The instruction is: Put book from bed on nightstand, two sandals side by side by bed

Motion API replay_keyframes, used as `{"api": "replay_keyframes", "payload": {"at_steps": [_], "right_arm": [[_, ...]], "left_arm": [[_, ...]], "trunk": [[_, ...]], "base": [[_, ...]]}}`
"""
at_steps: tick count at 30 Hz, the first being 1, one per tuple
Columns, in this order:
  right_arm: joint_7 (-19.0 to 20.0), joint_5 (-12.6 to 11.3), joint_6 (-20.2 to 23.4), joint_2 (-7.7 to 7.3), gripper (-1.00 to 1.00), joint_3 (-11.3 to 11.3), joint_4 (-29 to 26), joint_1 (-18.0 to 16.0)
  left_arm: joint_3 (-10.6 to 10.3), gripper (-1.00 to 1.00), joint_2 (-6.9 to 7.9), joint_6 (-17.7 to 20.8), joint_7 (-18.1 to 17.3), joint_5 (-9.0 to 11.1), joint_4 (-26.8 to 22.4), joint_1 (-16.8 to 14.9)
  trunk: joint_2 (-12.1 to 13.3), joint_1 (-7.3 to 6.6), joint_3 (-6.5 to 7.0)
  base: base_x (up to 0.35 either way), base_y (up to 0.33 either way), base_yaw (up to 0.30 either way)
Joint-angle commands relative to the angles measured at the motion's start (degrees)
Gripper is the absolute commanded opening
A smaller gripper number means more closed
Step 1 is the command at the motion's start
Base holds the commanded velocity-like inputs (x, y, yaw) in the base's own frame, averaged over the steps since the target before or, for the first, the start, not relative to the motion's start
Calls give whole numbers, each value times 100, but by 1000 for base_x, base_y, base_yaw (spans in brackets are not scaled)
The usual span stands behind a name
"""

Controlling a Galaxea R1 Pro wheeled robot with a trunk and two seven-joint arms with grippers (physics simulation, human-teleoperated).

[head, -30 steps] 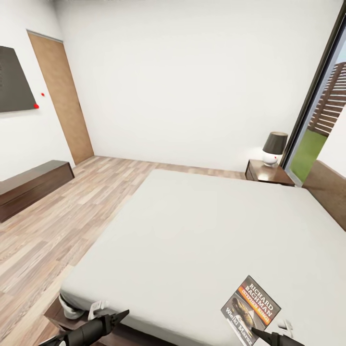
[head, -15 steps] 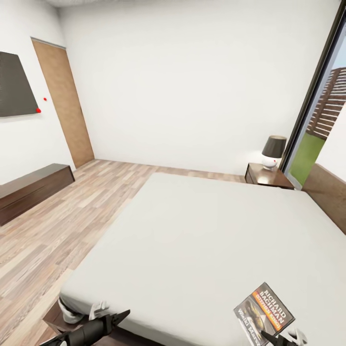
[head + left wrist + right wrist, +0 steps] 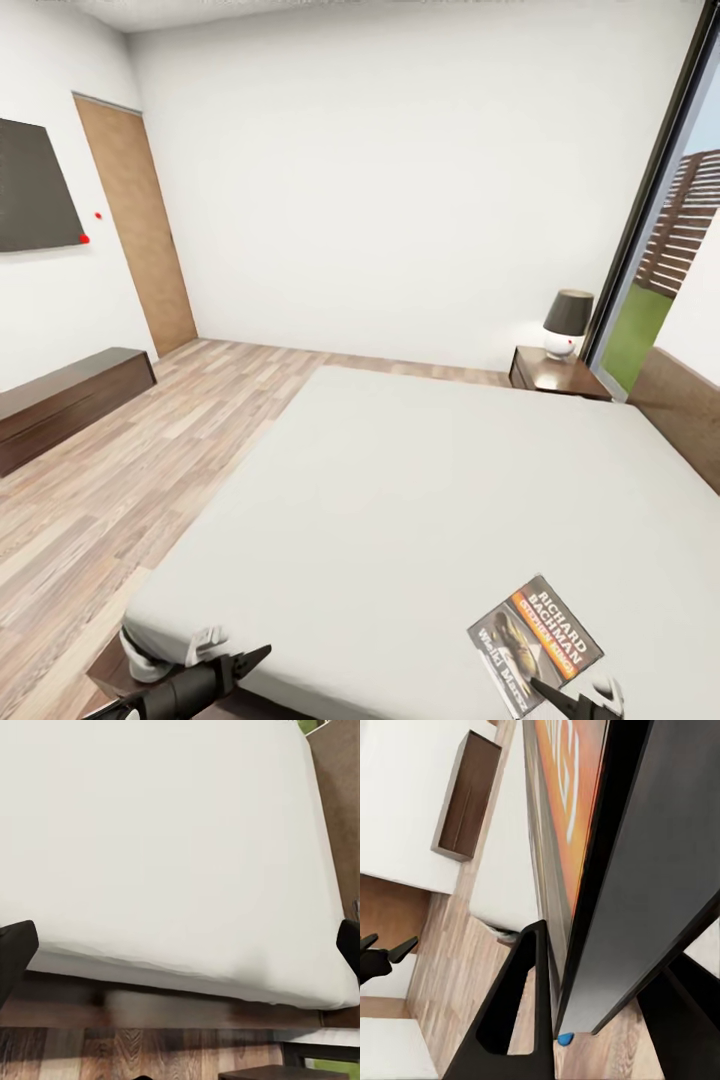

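The book (image 3: 535,640), dark with an orange band and white "Richard Bachman" lettering, is at the near right corner of the bed (image 3: 400,480), a big pale grey mattress. My right gripper (image 3: 575,697) is shut on the book's near edge. In the right wrist view the book (image 3: 556,810) is clamped edge-on between the dark fingers (image 3: 660,870). My left gripper (image 3: 228,665) is open at the bed's near left corner, over the mattress edge (image 3: 180,952). The nightstand (image 3: 555,372) stands at the bed's far right. A tiny blue speck (image 3: 564,1039) lies on the floor; no sandal can be made out.
A dark-shaded white lamp (image 3: 567,320) stands on the nightstand. The tall window (image 3: 660,250) and brown headboard (image 3: 690,400) are on the right. A long low dark cabinet (image 3: 60,400), a wall screen (image 3: 30,190) and a wooden door (image 3: 140,225) line the left. Plank floor (image 3: 130,480) lies between.
The head view has tilted upward, so the room sits lower in the picture. The book in my right gripper shifted right, then back left. The left gripper has kept its place.
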Motion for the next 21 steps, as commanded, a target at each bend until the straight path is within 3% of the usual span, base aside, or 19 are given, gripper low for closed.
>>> {"api": "replay_keyframes", "payload": {"at_steps": [1,21], "right_arm": [[77,-34,-18,0,-100,31,21,-10],[166,-33,-43,0,-100,43,19,-10]], "left_arm": [[-34,100,7,48,-4,60,-2,-3],[-34,100,5,48,-4,60,-2,-3]], "trunk": [[-6,1,2],[-6,1,101]], "base": [[0,0,0],[0,0,7]]}}
